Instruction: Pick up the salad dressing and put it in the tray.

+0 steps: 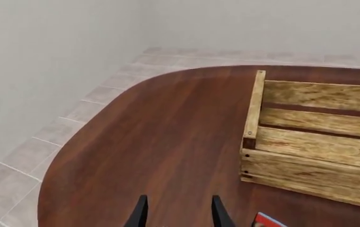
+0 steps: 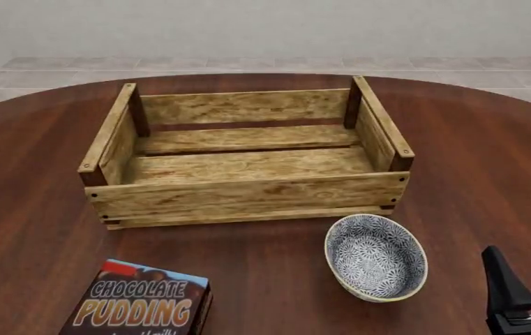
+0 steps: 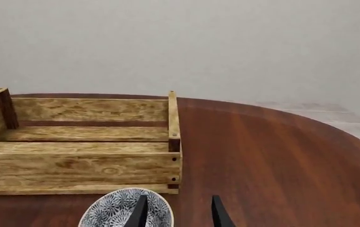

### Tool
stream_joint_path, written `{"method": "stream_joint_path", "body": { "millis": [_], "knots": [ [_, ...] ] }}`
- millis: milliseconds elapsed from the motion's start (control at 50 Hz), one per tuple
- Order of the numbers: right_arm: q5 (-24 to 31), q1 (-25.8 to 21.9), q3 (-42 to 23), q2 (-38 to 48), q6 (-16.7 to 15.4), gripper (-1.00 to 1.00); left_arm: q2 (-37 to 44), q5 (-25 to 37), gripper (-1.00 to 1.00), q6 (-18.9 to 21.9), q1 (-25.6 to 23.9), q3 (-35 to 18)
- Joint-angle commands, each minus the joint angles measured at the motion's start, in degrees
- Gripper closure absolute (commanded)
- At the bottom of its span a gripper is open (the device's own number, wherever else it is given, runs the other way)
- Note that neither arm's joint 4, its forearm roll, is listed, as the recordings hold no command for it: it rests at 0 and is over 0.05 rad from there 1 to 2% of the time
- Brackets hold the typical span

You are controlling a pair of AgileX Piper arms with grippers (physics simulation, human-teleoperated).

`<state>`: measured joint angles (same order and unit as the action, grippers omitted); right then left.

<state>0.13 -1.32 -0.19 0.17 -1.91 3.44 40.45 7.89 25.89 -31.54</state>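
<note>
Slatted wood made up the tray (image 2: 246, 195), which sat at the middle of the dark round table (image 2: 488, 160) in the front view, its inside bare boards. The salad dressing showed in none of the three views, so its place relative to either gripper could not be told. At about five o'clock from the tray, just off its near right corner, stood a blue-patterned bowl (image 2: 375, 257). At about seven o'clock, close to the near table edge, lay a chocolate pudding box (image 2: 139, 303).

The right gripper (image 2: 526, 269) sat at about three o'clock of the bowl, near the frame's lower right corner, its two dark fingers parted with nothing between them. Its wrist camera looked past the bowl's rim to the tray's right end. The left gripper (image 1: 177, 213) showed only in its own wrist view, fingers likewise spread over bare table, with the tray's left end ahead.
</note>
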Motion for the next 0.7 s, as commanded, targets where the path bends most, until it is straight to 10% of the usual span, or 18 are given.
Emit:
{"method": "stream_joint_path", "body": {
  "millis": [20,700],
  "knots": [
    [0.1,0.0,0.0,0.0,0.0,-1.0,-1.5,2.3,-1.0,-0.2,1.1,0.2],
    [0.4,0.4,0.0,0.1,0.4,-1.0,-3.3,5.2,-1.0,-0.2,4.6,1.9]
  ]
}}
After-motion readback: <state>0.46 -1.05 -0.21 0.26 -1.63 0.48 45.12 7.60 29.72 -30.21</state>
